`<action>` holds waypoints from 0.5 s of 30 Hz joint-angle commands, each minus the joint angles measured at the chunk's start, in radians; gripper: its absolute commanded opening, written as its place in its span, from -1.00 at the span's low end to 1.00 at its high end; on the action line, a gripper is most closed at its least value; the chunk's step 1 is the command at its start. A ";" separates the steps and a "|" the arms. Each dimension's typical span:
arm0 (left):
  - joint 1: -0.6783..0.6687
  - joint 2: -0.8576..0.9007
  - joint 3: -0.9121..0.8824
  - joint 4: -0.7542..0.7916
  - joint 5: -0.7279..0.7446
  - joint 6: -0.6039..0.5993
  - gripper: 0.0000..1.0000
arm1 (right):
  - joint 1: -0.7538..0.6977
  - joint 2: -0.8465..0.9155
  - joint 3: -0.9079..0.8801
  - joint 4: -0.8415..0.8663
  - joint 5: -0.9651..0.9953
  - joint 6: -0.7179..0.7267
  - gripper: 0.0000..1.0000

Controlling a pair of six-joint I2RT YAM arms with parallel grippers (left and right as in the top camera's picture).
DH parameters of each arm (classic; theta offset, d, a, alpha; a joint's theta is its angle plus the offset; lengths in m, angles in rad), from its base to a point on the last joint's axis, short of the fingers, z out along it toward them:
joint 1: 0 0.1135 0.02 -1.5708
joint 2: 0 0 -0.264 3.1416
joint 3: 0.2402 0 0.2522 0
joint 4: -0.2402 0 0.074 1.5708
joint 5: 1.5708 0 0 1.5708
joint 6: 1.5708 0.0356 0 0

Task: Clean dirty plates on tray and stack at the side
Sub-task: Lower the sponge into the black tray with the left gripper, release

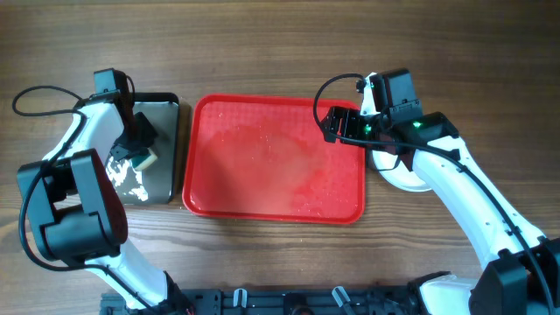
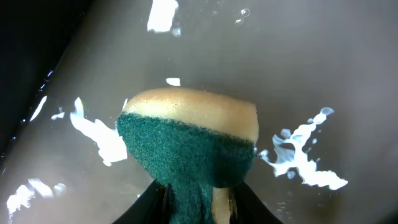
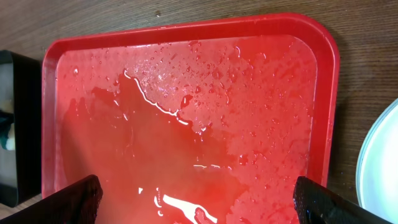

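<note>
The red tray (image 1: 262,175) lies mid-table, wet, with no plate on it; it fills the right wrist view (image 3: 186,124). A stack of plates (image 1: 404,177) sits on the table just right of the tray, mostly hidden under my right arm; its pale rim shows in the right wrist view (image 3: 379,168). My right gripper (image 1: 332,125) hangs open and empty over the tray's right end (image 3: 196,202). My left gripper (image 1: 140,153) is shut on a green and yellow sponge (image 2: 186,143) over the black metal tray (image 1: 162,175).
The black metal tray's floor (image 2: 323,74) is wet with white foam spots. Its edge shows at the left of the right wrist view (image 3: 15,124). Cables loop from my left arm at the table's far left. Bare wood surrounds both trays.
</note>
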 commanded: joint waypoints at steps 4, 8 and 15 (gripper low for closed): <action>0.003 0.000 -0.021 0.019 0.006 -0.020 -0.38 | 0.004 0.013 0.008 0.003 -0.008 0.005 0.99; 0.003 -0.010 0.016 -0.021 0.058 -0.013 0.40 | 0.004 0.013 0.008 0.003 -0.008 0.005 0.99; 0.003 -0.121 0.325 -0.253 0.057 0.014 0.87 | 0.004 0.013 0.008 0.003 0.014 0.003 1.00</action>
